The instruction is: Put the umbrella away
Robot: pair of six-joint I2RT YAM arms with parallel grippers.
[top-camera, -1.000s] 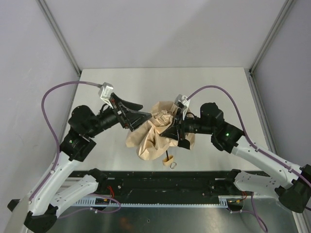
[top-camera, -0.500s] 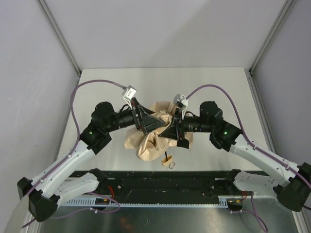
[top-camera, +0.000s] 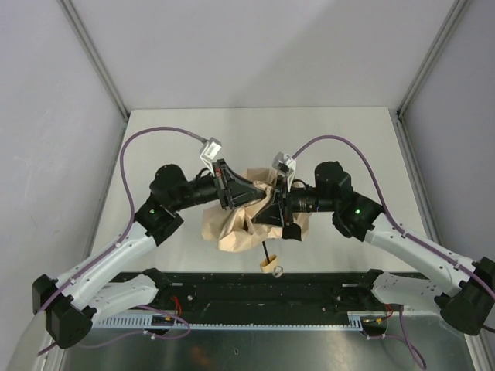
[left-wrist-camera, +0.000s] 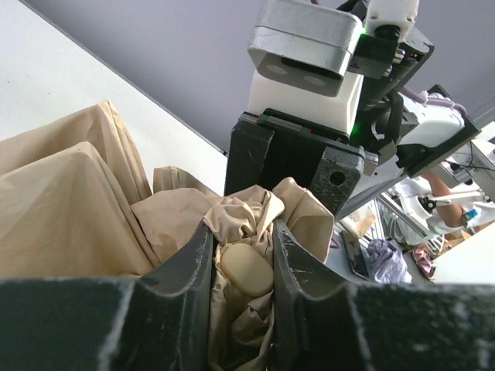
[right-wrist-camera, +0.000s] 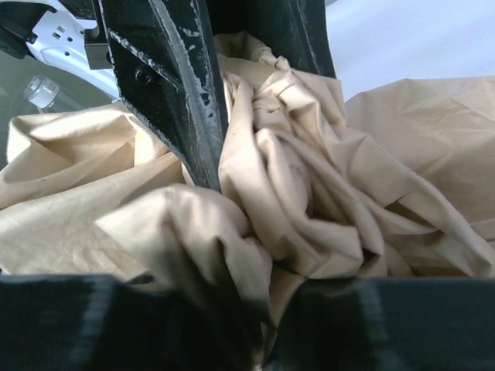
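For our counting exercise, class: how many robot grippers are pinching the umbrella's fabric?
2. The left gripper pinches a bunched fold on the left side of the umbrella; the right gripper holds crumpled fabric on its right side. No other grippers are in view.

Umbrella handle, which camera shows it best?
Top external: the umbrella lies bunched, its wooden handle poking out clear of the cloth on the black shaft. Both wrist views show only its crumpled tan fabric up close, no handle.

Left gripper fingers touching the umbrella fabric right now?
Touching. Left wrist view: left gripper fingers pinch the umbrella fabric bunched between them.
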